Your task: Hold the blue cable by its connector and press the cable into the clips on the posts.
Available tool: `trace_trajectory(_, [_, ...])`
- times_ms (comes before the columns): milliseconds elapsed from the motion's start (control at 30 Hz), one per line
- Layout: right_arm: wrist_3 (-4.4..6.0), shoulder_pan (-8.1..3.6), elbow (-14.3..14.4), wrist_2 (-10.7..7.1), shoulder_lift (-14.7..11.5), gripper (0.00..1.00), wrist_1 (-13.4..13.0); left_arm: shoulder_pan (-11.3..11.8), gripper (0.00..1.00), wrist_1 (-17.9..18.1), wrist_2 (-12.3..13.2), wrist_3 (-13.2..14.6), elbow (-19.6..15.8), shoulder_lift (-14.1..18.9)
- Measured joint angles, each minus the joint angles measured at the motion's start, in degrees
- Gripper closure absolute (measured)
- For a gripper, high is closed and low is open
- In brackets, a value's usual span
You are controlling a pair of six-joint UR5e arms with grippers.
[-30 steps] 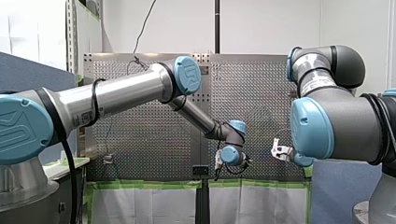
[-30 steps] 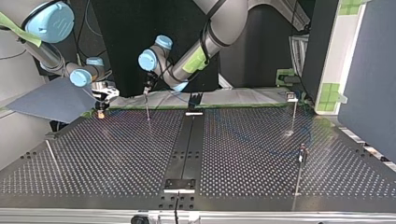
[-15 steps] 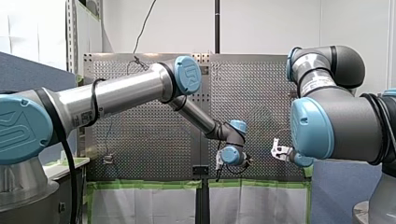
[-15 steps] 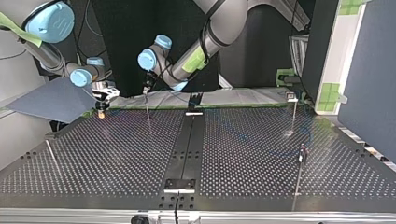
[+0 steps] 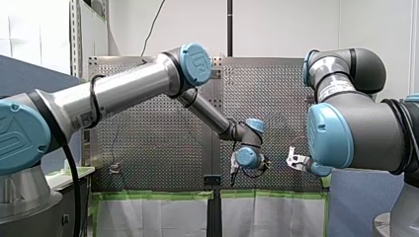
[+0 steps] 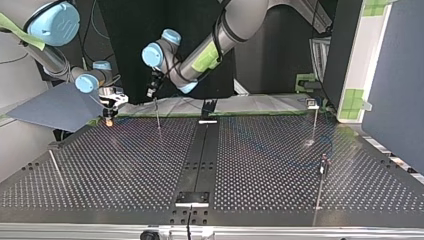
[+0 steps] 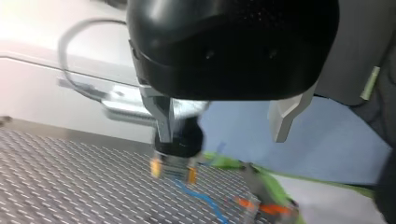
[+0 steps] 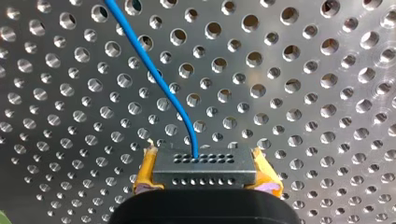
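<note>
The blue cable (image 8: 154,74) is running over the perforated table (image 8: 303,116) from its connector (image 8: 204,163), which my right gripper (image 8: 205,173) is pinching. My left gripper (image 7: 223,122) is hanging spread and empty, so unguided slack is risking a miss at the post (image 6: 158,116).

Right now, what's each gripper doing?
Left gripper: open, holding nothing.
Right gripper: shut on the connector.

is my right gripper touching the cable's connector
Touching. The right wrist view shows my right gripper with its yellow pads pressed against both ends of the dark connector, no gap; the blue cable leaves its face.
</note>
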Motion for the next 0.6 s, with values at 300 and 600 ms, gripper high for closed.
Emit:
trace_trajectory(300, [-0.11,0.19,-0.01,-0.01,0.00,1.00,0.00,0.33,0.00,5.14,-3.74,-2.39,-5.16,5.16])
trace_trajectory(600, [0.10,0.30,-0.01,-0.16,0.01,1.00,0.02,0.02,0.00,6.60,-8.31,-2.73,-10.50,10.50])
